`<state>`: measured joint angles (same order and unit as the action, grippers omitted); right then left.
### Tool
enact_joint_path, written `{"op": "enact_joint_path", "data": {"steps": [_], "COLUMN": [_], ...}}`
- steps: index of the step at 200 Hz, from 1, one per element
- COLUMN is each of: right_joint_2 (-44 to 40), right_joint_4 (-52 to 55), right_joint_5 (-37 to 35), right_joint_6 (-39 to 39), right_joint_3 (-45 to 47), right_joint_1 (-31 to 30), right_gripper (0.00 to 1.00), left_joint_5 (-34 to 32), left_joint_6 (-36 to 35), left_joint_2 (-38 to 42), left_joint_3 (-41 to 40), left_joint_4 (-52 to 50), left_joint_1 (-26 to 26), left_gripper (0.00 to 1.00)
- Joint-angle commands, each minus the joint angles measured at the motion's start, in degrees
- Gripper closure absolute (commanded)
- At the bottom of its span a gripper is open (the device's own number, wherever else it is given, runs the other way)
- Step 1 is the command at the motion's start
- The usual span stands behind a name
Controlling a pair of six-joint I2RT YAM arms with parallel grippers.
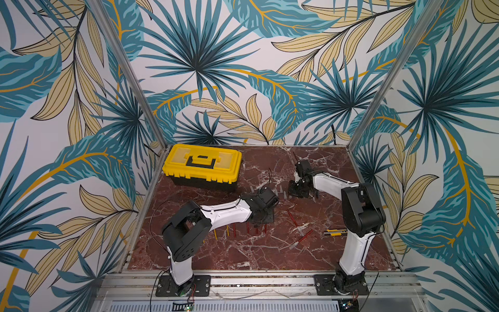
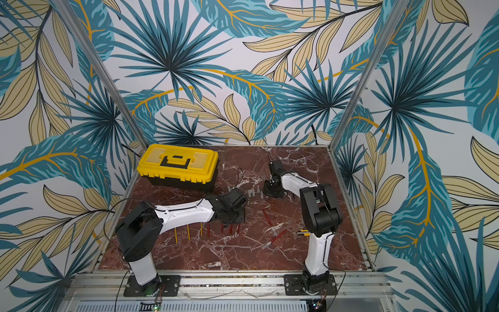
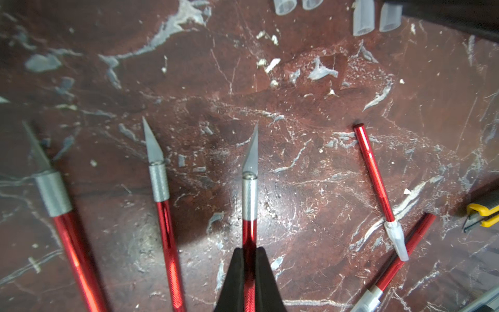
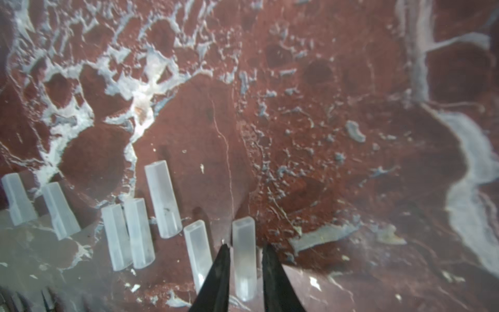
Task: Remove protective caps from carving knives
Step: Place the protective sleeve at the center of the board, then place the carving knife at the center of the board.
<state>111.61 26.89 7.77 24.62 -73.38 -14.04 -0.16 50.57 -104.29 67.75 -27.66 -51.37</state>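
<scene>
My left gripper [image 3: 249, 248] is shut on the red handle of a carving knife [image 3: 249, 194] whose bare blade points away over the marble. Two more uncapped red knives [image 3: 159, 178] lie beside it. Two red knives [image 3: 374, 173] to the side still wear translucent protective caps [image 3: 397, 239]. My right gripper [image 4: 245, 247] is open, its fingers standing either side of a loose cap [image 4: 243, 259] that lies on the table. Several other loose caps [image 4: 139, 233] lie in a row next to it. In both top views the left gripper [image 1: 260, 218] is at table centre and the right gripper [image 1: 298, 193] further back.
A yellow toolbox [image 1: 202, 164] stands at the back left. A yellow-and-black utility knife [image 1: 334, 232] lies by the right arm. Yellow-handled knives [image 1: 215, 234] and red ones [image 1: 234, 229] lie in a row under the left arm. The two capped knives [image 1: 305, 237] lie crossed at centre right.
</scene>
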Motion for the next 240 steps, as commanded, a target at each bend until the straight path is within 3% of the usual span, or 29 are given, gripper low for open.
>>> {"op": "enact_joint_path", "data": {"steps": [1,46,105,169,240], "right_joint_2": [0.4,-2.7,-14.2,-24.8,-24.5], "right_joint_4": [1.2,1.0,-0.5,-0.7,-3.3], "right_joint_5": [0.8,0.3,-0.8,-2.7,-4.5], "right_joint_6": [0.0,0.2,1.9,3.3,4.4], "right_joint_3": [0.1,2.2,9.8,18.5,25.1], "right_joint_1": [-0.4,-0.4,-0.5,-4.2,-9.4], "right_gripper": [0.75,0.75,0.71,0.69,0.68], "left_joint_5": [0.2,-0.6,-2.7,-2.8,-4.5], "left_joint_6": [-0.2,0.1,0.9,2.0,3.7], "left_joint_2": [-1.0,-1.9,-2.9,-5.7,-5.2], "left_joint_3": [-1.1,-1.3,-1.7,-0.9,-2.1], "left_joint_4": [0.9,0.8,0.2,0.2,0.0], "left_joint_1": [0.2,0.3,0.5,0.6,0.7], "left_gripper": [0.99,0.97,0.94,0.82,0.77]}}
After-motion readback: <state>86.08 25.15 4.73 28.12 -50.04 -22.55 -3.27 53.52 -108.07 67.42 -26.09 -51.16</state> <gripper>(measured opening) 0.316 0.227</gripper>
